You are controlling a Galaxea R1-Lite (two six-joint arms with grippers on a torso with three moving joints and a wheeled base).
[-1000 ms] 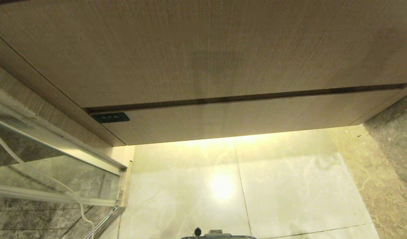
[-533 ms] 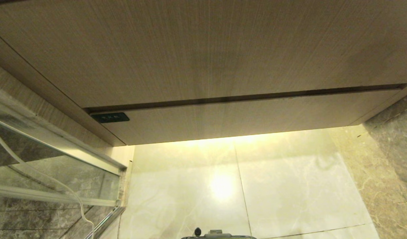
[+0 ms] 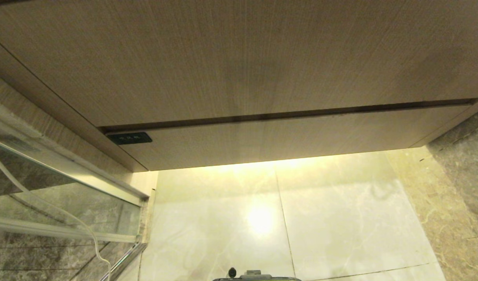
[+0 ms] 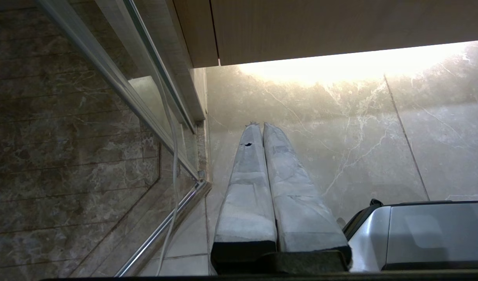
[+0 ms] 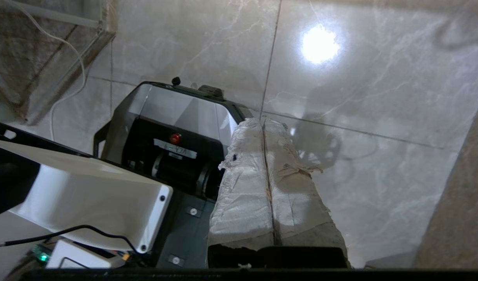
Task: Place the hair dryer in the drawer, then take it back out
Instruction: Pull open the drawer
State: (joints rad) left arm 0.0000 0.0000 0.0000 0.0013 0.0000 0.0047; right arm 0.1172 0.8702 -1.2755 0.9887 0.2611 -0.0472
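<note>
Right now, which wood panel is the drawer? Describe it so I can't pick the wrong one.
Start at the wood-grain cabinet above the glowing marble floor. The drawer is the lowest, shallow band, under a dark gap. Unlike the taller plain panel above, it carries a small black label at its left corner.

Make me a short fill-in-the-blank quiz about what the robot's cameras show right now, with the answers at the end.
1. The drawer under the taller panel is ____.
2. The small label on the drawer's front is coloured ____.
3. The left gripper is shut and holds ____.
4. The right gripper points down at the ____ floor.

Answers: closed; black; nothing; marble
</note>
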